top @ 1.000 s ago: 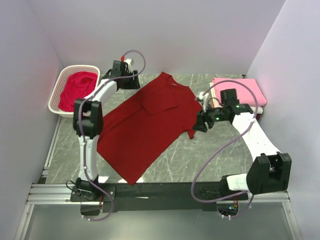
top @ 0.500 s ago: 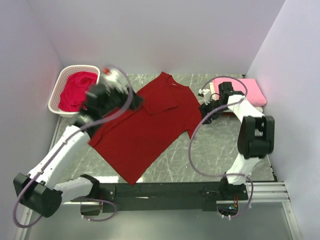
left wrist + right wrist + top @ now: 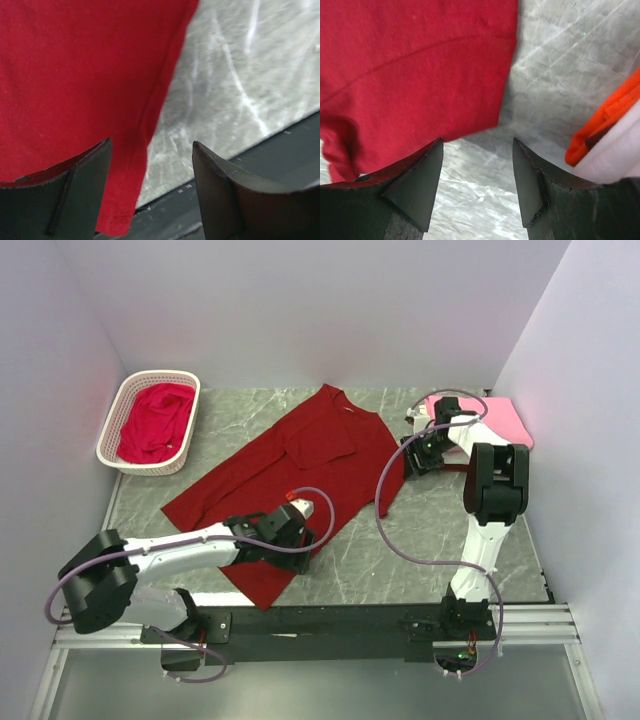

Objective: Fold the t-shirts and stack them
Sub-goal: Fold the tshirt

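A large dark red t-shirt (image 3: pixel 290 475) lies spread flat, diagonally across the marble table (image 3: pixel 430 530). My left gripper (image 3: pixel 300 538) hovers open over the shirt's near right hem (image 3: pixel 150 115), its jaws straddling the cloth edge with nothing held. At the shirt's right sleeve (image 3: pixel 420 75) my right gripper (image 3: pixel 412 458) is open too, with bare table between its fingers (image 3: pixel 420 190). A pink folded t-shirt (image 3: pixel 495 415) lies at the far right, and in the right wrist view an orange-red folded one shows beside a whitish one. A crimson t-shirt (image 3: pixel 155 420) fills the basket.
The white lattice basket (image 3: pixel 115 410) stands at the far left corner. A dark rail (image 3: pixel 330 620) runs along the table's near edge, also seen as the rail (image 3: pixel 280 155) in the left wrist view. Walls close in on three sides. The right arm's cable (image 3: pixel 385 510) loops over the table.
The left arm swung from the far left by the basket down to the shirt's near hem. The right arm drew back toward the pink stack. The shirt's left corner now lies spread further left.
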Available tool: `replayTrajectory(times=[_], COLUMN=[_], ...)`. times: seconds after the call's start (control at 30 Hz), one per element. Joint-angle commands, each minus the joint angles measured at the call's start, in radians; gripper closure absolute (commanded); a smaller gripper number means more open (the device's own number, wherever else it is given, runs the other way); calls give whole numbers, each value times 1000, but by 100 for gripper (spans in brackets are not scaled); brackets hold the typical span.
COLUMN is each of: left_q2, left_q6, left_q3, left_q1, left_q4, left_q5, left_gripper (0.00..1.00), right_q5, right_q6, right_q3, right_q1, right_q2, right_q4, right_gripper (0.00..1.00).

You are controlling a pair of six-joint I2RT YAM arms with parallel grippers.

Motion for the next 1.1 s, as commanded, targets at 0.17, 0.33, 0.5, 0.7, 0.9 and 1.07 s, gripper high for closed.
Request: replayTrajectory(times=[0.17,0.33,0.5,0.7,0.9,1.07], left_q2=[-4,-125,-254,-312,-348,-377], left_q6=[-55,-70,-76,-84,-96,-90], left_q3=[11,-7,-20,-18,-38,-92], left_q1=[-63,-66,-66,-66,-66,-66], left_q4=[4,-16,-28,-47,-56,-21], left_q5=[-175,-239,-274,-301,-299,-278], left_gripper=[28,28,28,28,28,27], right_q5=[-36,-45,-56,-31,1,1], right_q6=[77,75,111,256,244,137], right_q3=[57,91,230,660,715,444], right_q1=[30,58,148,375,438,334], right_q2=[49,-17,-37,185,223,35], right_q4=[-25,-64,-140,-221,-259,-151], right_gripper=[53,87,100,77,59,54])
